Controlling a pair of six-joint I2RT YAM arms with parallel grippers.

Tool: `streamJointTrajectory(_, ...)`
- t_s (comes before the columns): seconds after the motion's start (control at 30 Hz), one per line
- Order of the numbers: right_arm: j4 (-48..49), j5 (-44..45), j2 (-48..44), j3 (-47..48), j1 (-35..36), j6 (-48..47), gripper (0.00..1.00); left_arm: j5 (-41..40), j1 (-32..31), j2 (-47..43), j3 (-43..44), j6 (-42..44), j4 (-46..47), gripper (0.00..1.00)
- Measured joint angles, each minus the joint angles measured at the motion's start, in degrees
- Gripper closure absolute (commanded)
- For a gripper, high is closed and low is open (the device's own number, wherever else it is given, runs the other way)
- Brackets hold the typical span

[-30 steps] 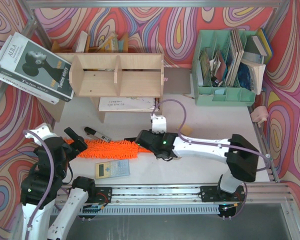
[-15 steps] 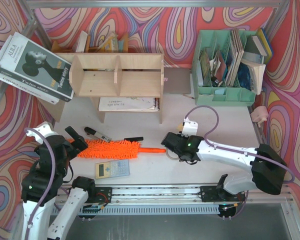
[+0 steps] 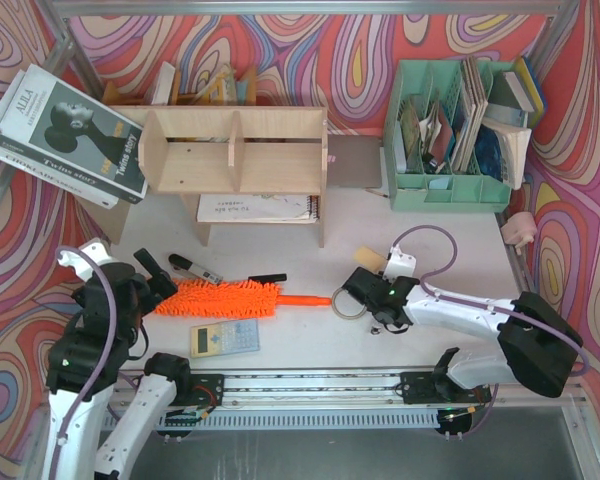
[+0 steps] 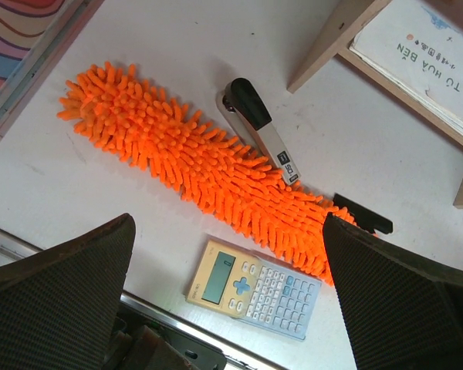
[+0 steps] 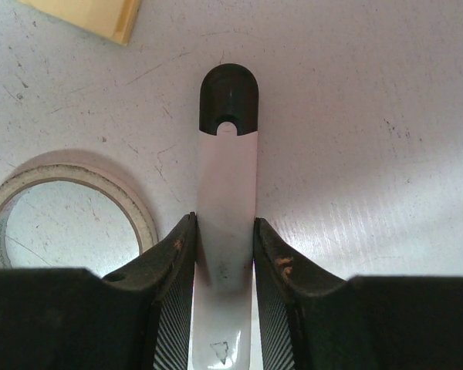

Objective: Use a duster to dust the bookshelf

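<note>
Right pincer (image 5: 225, 225) has retreated from the fluffy duster (image 3: 220, 298), clamping a white black-tipped stick (image 5: 227, 162); left pincer (image 4: 228, 223) gapes.

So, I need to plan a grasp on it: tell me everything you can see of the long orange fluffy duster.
The long bright-orange fluffy microfibre duster lies flat on the white table before the plywood bookshelf, shaggy head leftward, thin orange plastic handle pointing right. A black-and-silver tool touches its far side; a yellow calculator sits close at its near side. It lies ungripped.
</note>
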Motion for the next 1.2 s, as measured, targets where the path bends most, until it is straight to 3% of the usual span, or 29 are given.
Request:
streamJointTrajectory(0.3, 2.3, -1.5, 0.0, -1.2, -1.0, -0.2, 0.39, -0.5, 0.0, 1.5, 0.0, -0.4, -0.1, 0.02)
streamJointTrajectory(0.57, 2.5, 0.2, -5.7, -1.0, -1.2, -3.3, 0.28, -0.8, 0.0, 2.9, 0.0, -0.4, -0.2, 0.02)
streamJointTrajectory(0.7, 8.4, 0.2, -12.7, -1.1, -1.3, -12.9, 0.17, -1.0, 0.0, 3.8, 0.0, -0.6, -0.3, 0.02)
streamJointTrajectory(0.9, 28.7, -7.9, -22.5, -8.9, -1.4, -32.7, 0.07, -1.9, 0.0, 6.0, 0.0, -1.3, -0.4, 0.02)
streamJointTrajectory(0.97, 32.3, -13.5, -22.0, -9.6, -1.4, -38.3, 0.01, -2.1, 0.0, 6.8, 0.0, -1.6, -0.5, 0.02)
streamJointTrajectory(1.1, 38.2, -22.8, -17.0, -8.3, -0.6, -45.1, 0.01, -2.0, 0.0, 7.4, 0.1, -3.4, -1.4, 0.02)
streamJointTrajectory(1.2, 41.7, -24.0, -10.3, -5.9, 4.2, -49.5, 0.03, -0.5, 0.0, 7.6, 0.0, -6.6, -1.8, 0.02)
